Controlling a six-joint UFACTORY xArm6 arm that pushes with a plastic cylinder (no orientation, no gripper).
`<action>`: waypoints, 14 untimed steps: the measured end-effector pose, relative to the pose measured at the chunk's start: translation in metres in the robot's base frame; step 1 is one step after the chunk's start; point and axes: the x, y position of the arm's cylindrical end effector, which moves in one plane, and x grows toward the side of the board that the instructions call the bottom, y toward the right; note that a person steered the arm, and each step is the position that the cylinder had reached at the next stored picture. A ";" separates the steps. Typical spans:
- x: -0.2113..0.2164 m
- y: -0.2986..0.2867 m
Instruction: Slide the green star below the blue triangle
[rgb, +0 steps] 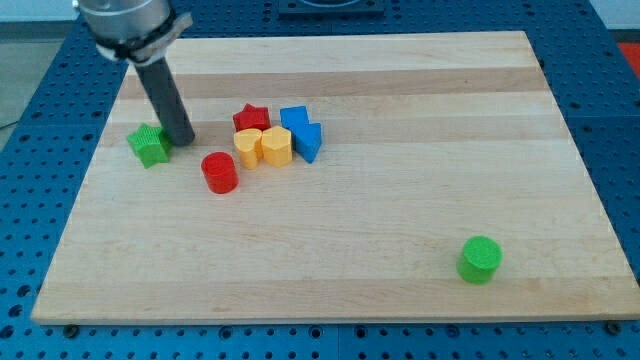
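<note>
Your green star (149, 145) sits near the board's left edge, toward the view's top: a chunky, matte block with blunt points, its top face a lighter green than its sides. My tip (184, 141) rests just beside it on the view's right, so close that you cannot tell whether they touch. The rod is a plain dark cylinder with no jaws to open or close, and it holds nothing.

The blue triangle (309, 141) lies well to the right of the star, at the right end of a tight cluster. Pressed against it are a blue block (293, 118) of squarish shape above, a yellow block (276, 145) with faceted sides, and another yellow block (249, 146). A red star (251, 118) sits at the cluster's top left. A red cylinder (219, 172) stands a little apart, below and to the left. A green cylinder (480, 259) stands alone near the bottom right.

All rest on a pale wooden board (400, 220) of glued strips with visible grain, lying on a blue perforated table (30, 170).
</note>
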 end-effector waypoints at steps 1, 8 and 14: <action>-0.039 -0.016; 0.151 -0.075; 0.055 0.172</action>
